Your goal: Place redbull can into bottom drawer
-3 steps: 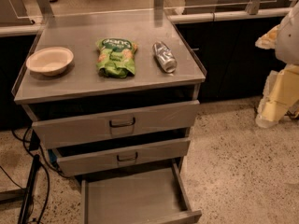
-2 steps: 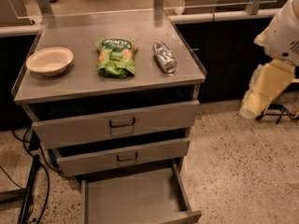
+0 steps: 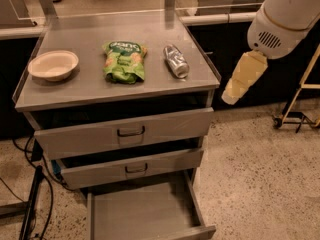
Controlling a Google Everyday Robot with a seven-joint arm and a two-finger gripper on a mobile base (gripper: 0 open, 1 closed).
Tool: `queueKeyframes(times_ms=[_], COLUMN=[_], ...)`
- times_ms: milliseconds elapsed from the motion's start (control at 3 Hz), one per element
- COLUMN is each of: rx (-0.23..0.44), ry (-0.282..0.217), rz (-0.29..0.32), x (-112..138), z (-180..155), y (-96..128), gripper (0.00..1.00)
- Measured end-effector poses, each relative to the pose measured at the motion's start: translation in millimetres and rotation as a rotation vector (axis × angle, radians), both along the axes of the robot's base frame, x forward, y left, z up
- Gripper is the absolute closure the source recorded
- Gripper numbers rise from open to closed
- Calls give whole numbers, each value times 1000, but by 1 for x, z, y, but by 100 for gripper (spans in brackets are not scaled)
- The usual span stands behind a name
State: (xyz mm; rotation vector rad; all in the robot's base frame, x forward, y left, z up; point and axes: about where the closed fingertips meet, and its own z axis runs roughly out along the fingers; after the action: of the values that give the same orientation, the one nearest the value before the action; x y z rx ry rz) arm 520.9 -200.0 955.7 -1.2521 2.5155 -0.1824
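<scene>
The redbull can (image 3: 176,60), slim silver metal, label unreadable, lies on its side on the grey table (image 3: 75,91) beside a green bag (image 3: 124,60). The bottom drawer (image 3: 145,214), a shallow flat tray, stands pulled out. My gripper (image 3: 235,90) hangs right of the table; its grip I cannot tell.

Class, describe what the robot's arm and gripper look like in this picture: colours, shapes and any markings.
The arm is a fat, rounded white shell with a thin tan ring and a dark slotted vent grille. Below it, the gripper is a pale yellow, tapering wedge, seen right of the grey metal cabinet. No cables or lettering show.
</scene>
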Motion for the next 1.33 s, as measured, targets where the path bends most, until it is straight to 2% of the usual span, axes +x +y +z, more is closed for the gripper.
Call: queueKeyframes(times_ms=[333, 667, 1000, 1333], rx=[-2, 4, 41, 112], ry=[37, 40, 54, 75], rz=[-113, -139, -143, -171], x=[13, 15, 15, 25], z=[-10, -11, -11, -8], y=[1, 2, 8, 27], gripper=[0, 0, 0, 0])
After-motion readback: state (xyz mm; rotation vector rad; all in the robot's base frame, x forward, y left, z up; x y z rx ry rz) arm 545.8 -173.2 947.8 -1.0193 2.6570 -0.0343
